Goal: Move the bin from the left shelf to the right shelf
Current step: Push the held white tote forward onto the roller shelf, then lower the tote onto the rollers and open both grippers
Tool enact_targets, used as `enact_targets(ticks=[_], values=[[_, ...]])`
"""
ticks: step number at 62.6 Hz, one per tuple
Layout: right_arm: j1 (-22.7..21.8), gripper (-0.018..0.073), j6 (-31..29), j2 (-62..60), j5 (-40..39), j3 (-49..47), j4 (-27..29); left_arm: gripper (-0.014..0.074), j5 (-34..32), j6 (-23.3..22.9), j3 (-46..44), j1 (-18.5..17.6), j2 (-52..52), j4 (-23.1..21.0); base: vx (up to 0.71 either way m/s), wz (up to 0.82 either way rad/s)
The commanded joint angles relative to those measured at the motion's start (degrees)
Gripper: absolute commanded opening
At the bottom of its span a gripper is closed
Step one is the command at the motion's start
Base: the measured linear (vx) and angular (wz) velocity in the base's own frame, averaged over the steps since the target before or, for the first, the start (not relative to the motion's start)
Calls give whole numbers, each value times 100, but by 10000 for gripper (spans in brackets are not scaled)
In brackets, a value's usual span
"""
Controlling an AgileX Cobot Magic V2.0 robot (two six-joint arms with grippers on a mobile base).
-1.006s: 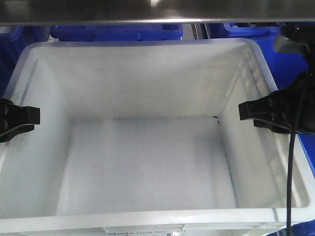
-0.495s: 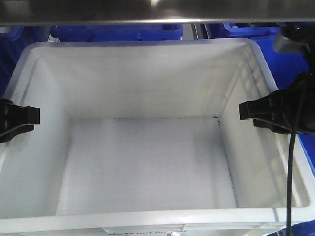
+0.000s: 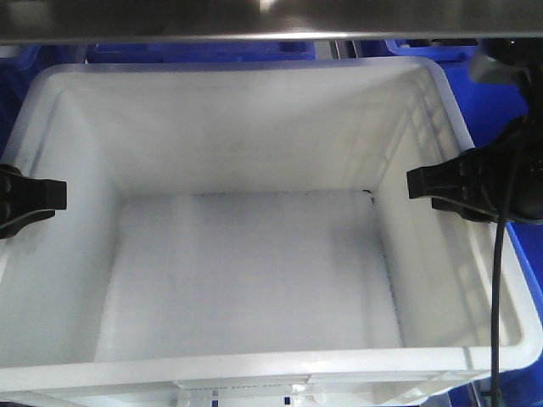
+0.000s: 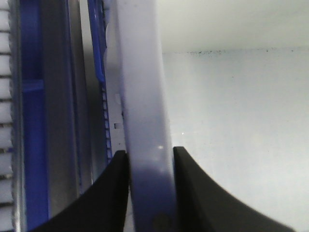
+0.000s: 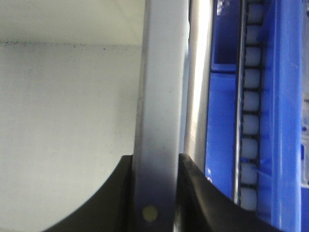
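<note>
- The large white rectangular plastic bin is held by both side rims under a shiny steel crossbeam, among dark blue totes.
- The left gripper and right gripper are each clamped across a rim.
- The arms should be moved level and in step, so neither rim is twisted loose.
- Clearance from the white roller rail should be watched.

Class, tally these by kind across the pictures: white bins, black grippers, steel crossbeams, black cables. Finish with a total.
White bin: 1
Black grippers: 2, the left gripper and the right gripper, each clamped on a side wall
Steel crossbeam: 1
Black cable: 1
Total: 5
</note>
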Motion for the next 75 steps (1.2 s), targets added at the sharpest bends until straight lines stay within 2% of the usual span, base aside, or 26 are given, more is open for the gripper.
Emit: enact_targets(ticks=[1, 36, 41, 46, 51, 75], values=[[-80, 74, -31, -25, -807, -224, -538, 31, -468, 170, -189, 20, -174, 846, 0, 0], [-80, 74, -31, 1098, -1226, -224, -605, 31, -539, 159, -189, 20, 684, 1763, -1, -3], [-80, 74, -31, 1178, -1162, -224, -597, 31, -464, 52, -189, 20, 756, 1994, -1, -4], [-80, 74, -25, 1210, -1132, -224, -584, 31, -427, -312, -189, 20, 805, 2239, 1, 2], [-80, 74, -25, 1229, -1137, -224, -570, 31, -450, -499, -189, 20, 837, 2276, 1, 4], [-80, 116, -5, 1229, -1155, -224, -765, 47, -144, -488, -189, 20, 843, 2205, 0, 0]])
